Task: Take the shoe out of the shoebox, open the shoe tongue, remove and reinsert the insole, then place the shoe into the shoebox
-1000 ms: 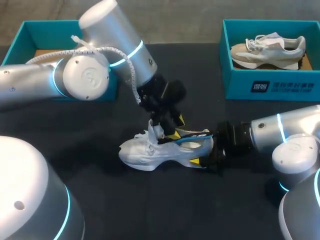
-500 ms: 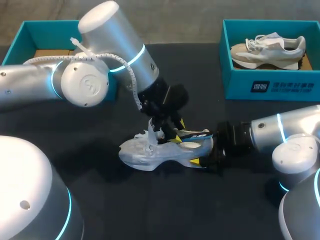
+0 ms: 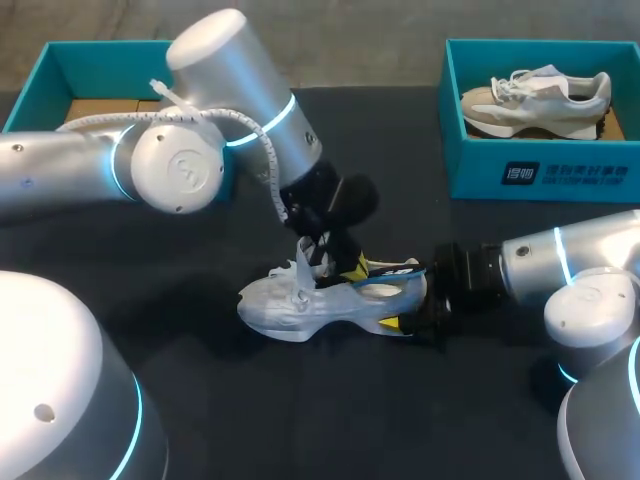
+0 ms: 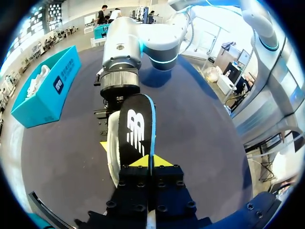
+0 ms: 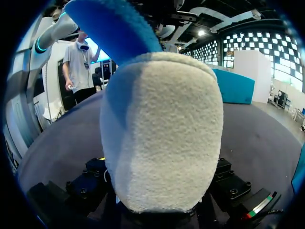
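A white shoe [image 3: 290, 305] stands upright in the middle of the black table, toe to the left. My left gripper [image 3: 345, 268] comes down over its opening and is shut on the insole [image 3: 392, 270], a thin black piece with a blue edge that sticks out of the shoe. In the left wrist view the insole [image 4: 136, 129] runs straight out from between the closed yellow tips [image 4: 150, 162]. My right gripper [image 3: 410, 300] is at the heel, its fingers on either side of it. The fuzzy heel [image 5: 162, 129] fills the right wrist view and hides the fingertips.
An open teal shoebox [image 3: 60, 60] stands at the back left, partly behind my left arm. A second teal shoebox [image 3: 540, 170] at the back right holds a beige shoe [image 3: 535, 100]. Bare black tabletop lies in front of the white shoe.
My left gripper's fingers have closed onto the insole and the left arm has shifted slightly to the right. The right arm and the shoe have stayed in place.
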Robot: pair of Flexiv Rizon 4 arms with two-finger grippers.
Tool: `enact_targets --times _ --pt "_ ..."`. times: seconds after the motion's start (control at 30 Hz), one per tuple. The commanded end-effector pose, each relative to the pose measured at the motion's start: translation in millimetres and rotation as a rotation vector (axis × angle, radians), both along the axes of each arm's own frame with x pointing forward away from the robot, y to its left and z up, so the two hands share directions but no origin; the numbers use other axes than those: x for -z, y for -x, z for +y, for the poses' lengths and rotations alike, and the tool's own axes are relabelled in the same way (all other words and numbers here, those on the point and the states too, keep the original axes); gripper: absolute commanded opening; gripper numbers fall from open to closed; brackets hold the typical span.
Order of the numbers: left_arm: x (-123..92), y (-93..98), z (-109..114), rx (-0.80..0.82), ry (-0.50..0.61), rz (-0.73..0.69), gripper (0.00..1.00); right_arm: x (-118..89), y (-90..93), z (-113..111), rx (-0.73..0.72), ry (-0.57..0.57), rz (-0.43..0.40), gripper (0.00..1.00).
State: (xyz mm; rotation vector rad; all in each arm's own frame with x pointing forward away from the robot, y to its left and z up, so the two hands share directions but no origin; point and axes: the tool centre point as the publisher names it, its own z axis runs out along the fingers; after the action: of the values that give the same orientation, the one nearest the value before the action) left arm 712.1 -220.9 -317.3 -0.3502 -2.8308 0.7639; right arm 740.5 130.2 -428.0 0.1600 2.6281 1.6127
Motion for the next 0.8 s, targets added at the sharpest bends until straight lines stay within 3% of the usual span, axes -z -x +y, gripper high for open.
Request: enact_targets --times 0.03,0.53,0.8 --pt "-4 1.6 2 0.008 0.005 -0.004 0.00 1 -0.7 0 0.001 0.004 0.002 0.00" --pt "-55 25.1 36 0.046 0.072 -0.054 0.00 1 -0.7 0 0.001 0.004 0.002 0.00" --pt "-79 25.3 51 0.023 0.073 -0.100 0.00 1 -0.7 0 0.001 0.004 0.002 0.00"
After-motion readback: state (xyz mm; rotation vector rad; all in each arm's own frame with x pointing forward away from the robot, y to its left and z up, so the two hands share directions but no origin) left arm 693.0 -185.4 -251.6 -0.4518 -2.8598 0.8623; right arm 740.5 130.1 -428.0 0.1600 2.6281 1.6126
